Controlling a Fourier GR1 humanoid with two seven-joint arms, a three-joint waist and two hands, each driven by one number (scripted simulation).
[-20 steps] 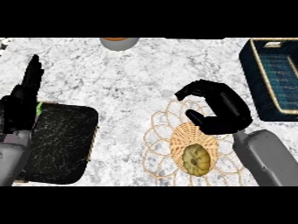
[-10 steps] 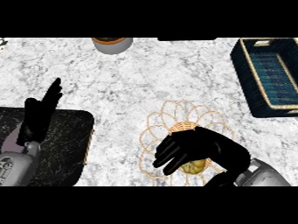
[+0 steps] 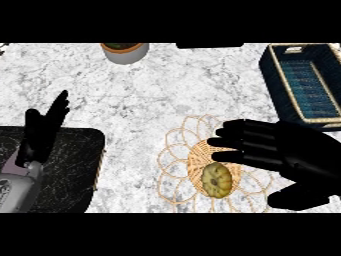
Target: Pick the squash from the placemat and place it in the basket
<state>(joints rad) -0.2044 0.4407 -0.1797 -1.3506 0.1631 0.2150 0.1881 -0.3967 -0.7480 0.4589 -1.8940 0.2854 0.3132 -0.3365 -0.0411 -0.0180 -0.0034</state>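
A small yellow-brown squash (image 3: 216,179) lies on the woven centre of a round wicker placemat (image 3: 174,156) at the counter's lower middle. My right hand (image 3: 298,157) hovers over the mat's right side, fingers straight and spread, their tips just above and beside the squash; nothing is held. The dark blue basket (image 3: 307,82) with a tan rim stands at the upper right, nothing in it. My left hand (image 3: 43,130) rests open at the left, fingers up, over a black board.
A black marbled board (image 3: 69,167) lies at the lower left under the left forearm. A grey pot (image 3: 125,51) stands at the counter's far edge, with a dark object (image 3: 210,45) beside it. The counter is white marble.
My right hand has risen from above the mat and swung to its right side, so the squash shows again. The view has tilted, shifting the basket and pot.
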